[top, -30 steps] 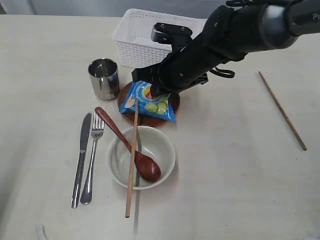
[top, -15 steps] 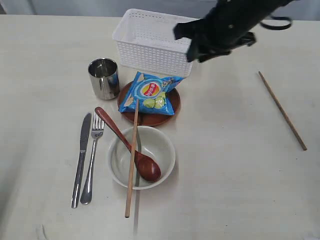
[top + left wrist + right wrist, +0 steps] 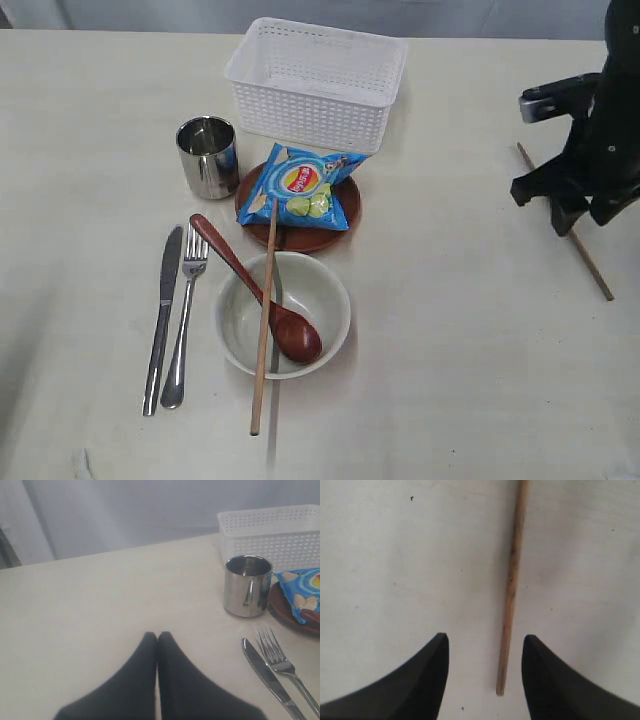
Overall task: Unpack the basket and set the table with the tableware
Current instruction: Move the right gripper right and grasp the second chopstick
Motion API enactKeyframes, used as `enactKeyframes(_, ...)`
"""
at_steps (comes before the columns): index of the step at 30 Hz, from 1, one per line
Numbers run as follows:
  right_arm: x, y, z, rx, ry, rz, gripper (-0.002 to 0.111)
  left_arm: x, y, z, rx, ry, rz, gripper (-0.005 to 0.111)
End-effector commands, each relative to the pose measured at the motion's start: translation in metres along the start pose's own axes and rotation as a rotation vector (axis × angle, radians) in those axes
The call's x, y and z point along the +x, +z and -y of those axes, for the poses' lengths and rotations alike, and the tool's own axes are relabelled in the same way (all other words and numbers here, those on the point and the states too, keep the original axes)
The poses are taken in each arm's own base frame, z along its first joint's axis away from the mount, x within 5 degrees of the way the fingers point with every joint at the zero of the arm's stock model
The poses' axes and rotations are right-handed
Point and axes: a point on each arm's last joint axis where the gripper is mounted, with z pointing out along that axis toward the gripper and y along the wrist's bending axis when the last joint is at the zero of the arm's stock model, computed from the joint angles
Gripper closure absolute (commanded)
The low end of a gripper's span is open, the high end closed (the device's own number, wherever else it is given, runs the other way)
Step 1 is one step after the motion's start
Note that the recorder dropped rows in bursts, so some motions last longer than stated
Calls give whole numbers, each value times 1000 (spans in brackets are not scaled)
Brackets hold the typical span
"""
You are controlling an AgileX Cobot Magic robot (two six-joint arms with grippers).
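Nearest on the surface [image 3: 470,350], the bowl [image 3: 238,322] holds the spoon [image 3: 245,275], with one chopstick [image 3: 258,385] laid across its rim; the knife [image 3: 162,320] and fork [image 3: 183,330] lie side by side just beside it. The left end effector [image 3: 157,637] hangs over bare surface near the knife, its jaws together on nothing. Farther back, the crisp packet [image 3: 303,192] sits on the plate [image 3: 300,243], next to the cup [image 3: 208,157]. A second ago the right end effector [image 3: 485,636] was shut down at that packet; now it has swung well off to the right and stands with jaws apart, straddling the other chopstick [image 3: 512,580], not yet gripping it. That stray stick looks like the last piece to set. Farthest, the basket [image 3: 315,95] appears emptied.
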Motion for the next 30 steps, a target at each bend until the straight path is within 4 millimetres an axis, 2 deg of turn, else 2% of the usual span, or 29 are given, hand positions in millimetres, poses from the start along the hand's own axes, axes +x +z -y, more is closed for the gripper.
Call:
enactKeyframes(1,-3,23,-2,-1,-2,42,64,0,0,0,0,-9,8,107)
enactKeyframes(5,-12,34,-1,17,14,63,64,0,0,0,0,-9,8,107)
enactKeyframes(9,-19,32,3,42,0,121,64,0,0,0,0,-9,8,107)
enactKeyframes(13,-22,32,15,58,16,150,64,0,0,0,0,-9,8,107)
enactKeyframes(19,-19,56,27,-38,67,102,64,0,0,0,0,-9,8,107)
enactKeyframes(23,-19,72,19,-156,16,68,64,0,0,0,0,-9,8,107)
enactKeyframes(26,-17,82,17,-171,6,25,73,0,0,0,0,-9,8,107)
enactKeyframes(30,-13,89,15,-183,0,-28,105,0,0,0,0,-9,8,107)
